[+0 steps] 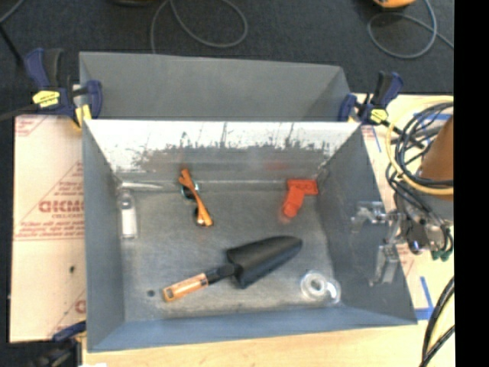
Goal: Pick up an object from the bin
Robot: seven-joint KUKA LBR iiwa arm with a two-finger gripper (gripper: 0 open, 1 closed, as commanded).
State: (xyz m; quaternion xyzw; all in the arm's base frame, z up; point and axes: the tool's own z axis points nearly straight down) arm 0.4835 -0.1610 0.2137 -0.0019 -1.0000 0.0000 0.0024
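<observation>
Grey metal bin [99, 205], and the pincer [384, 243] hangs over its right sloping wall. Honestly can't tell how open it is. Nearest thing is a clear ring [319, 287] in the front right corner. A black trowel [260, 258] with an orange handle lies mid-floor, well apart.

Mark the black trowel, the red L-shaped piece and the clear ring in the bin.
black trowel [263, 257]: camera view, middle of its blade.
red L-shaped piece [292, 200]: camera view, on its long leg.
clear ring [306, 285]: camera view, on its left rim.
</observation>
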